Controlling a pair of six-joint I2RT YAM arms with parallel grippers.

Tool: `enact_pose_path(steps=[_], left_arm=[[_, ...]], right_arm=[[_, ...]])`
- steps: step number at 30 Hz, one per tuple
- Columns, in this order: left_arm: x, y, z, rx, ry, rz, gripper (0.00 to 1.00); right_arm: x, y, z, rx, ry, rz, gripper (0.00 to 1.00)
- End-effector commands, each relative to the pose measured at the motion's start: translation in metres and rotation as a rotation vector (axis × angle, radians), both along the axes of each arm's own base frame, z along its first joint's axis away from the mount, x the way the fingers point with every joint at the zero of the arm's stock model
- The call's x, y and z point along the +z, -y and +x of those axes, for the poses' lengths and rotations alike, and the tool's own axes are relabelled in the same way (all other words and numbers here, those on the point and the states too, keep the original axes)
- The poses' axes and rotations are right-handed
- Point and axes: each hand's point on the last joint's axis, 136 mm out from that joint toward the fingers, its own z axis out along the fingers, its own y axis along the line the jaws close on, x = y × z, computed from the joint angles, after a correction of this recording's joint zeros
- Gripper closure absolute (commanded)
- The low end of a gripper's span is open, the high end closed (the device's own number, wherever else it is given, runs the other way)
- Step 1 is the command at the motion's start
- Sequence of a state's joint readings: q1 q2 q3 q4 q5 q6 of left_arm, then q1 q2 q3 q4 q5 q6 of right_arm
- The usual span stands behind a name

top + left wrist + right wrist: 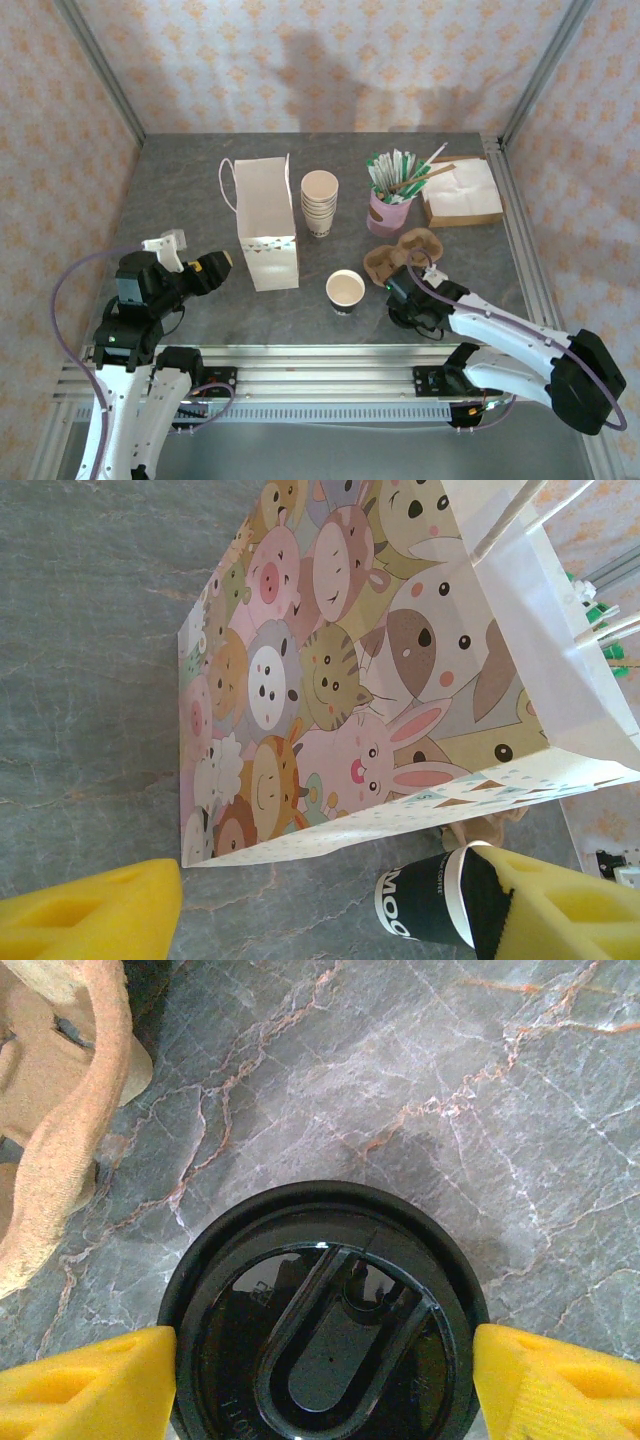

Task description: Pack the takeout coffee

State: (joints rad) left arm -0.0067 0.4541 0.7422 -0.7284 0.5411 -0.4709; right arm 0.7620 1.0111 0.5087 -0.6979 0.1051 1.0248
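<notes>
Two end effectors: I have both low in the overhead view, one toward each side of the frame.
Left end effector (212, 266): open. In its wrist view the yellow fingers (90, 915) sit wide apart in the bottom corners with nothing held between them. Overhead it is at lower left, pointing at the white paper bag (266, 225) and just short of it.
Right end effector (403, 296): lower right of centre overhead, down over a black lid (325, 1310). Its yellow pads (90, 1385) stand at opposite edges of the lid's rim. I cannot tell whether they clamp it or only bracket it.
Takeout coffee cup (345, 290): lower centre overhead, upright on the grey marbled surface (180, 180) with its mouth open. It is near the bag's front end and just left of the right end effector. It also peeks in at the bottom edge of the left wrist view (dark sleeve, white lettering).
Black lid: lying on the surface, apart from the cup.
White paper bag: upright, left of centre overhead. I see cartoon animals printed on the side that faces the left wrist camera.
Cup stack (320, 202): tan, centre of the overhead frame, just right of the bag.
Cardboard carrier (400, 252): right of centre, just above the right end effector.
Pink cup (390, 210): upper right, holding stirrers and packets.
Napkin box (462, 192): upper right, beside the pink cup.
</notes>
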Motion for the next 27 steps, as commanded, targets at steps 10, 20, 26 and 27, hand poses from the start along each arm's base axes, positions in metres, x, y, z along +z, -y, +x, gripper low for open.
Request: enact_pose_path(steps=[10,20,26,27], left_arm=[[-0.001,0.001,0.004,-0.001,0.012,0.001,0.25],[-0.001,0.0,0.004,0.004,0.011,0.002,0.25],[-0.001,0.0,0.004,0.004,0.01,0.004,0.25],[-0.001,0.0,0.004,0.005,0.011,0.003,0.25]], right_arm=[[-0.014,0.007,-0.005,-0.015,-0.009,-0.016,0.23],[-0.01,0.007,-0.003,-0.015,-0.001,-0.015,0.34],[0.013,0.011,0.001,0.002,0.038,-0.039,0.36],[0.017,0.012,0.002,0.008,0.044,-0.044,0.36]])
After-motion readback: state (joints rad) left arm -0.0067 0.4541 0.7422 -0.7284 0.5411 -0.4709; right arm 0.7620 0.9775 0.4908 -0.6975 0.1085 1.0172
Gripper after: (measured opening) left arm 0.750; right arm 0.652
